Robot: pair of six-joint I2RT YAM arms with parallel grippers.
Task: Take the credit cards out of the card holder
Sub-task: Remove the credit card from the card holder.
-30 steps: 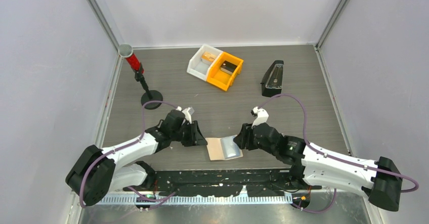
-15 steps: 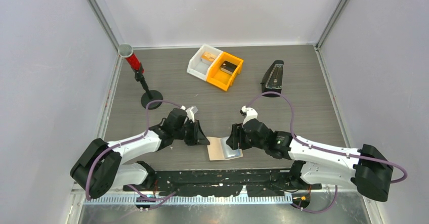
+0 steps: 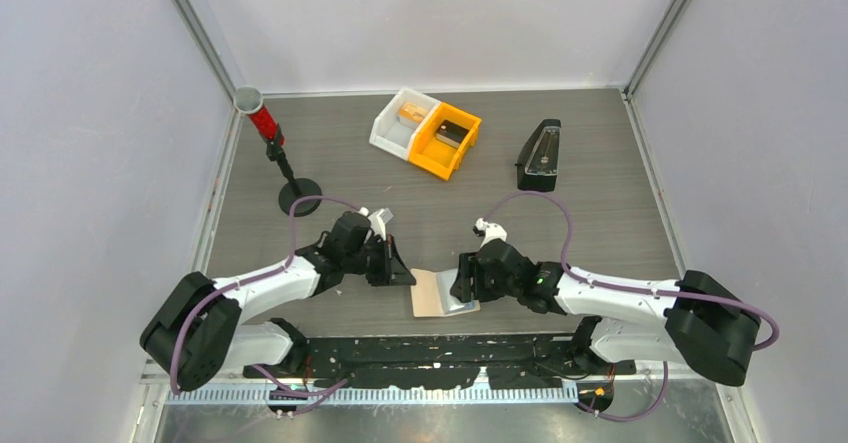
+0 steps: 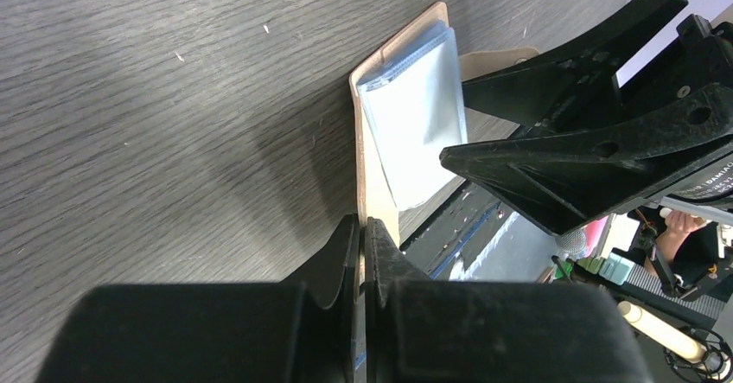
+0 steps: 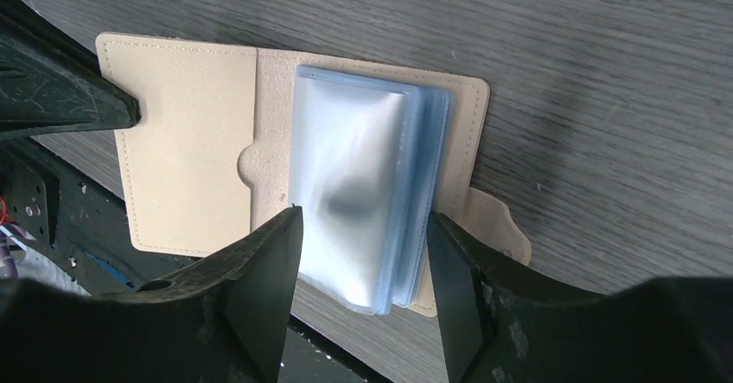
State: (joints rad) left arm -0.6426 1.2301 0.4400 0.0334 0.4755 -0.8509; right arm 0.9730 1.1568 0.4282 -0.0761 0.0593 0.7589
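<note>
Card holder lies open at the table's near edge: tan, with clear, blue-edged plastic sleeves stacked on its right half.
Left pincer, parted a second ago, now clamps the left flap's edge; right pincer has moved in, spread wider, straddling the stack.

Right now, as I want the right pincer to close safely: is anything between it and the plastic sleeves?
Nothing visible. The right pincer stands open, a finger to either side of the plastic sleeves in the opened card holder. The left pincer is shut on the holder's other flap, clear of the stack.
</note>
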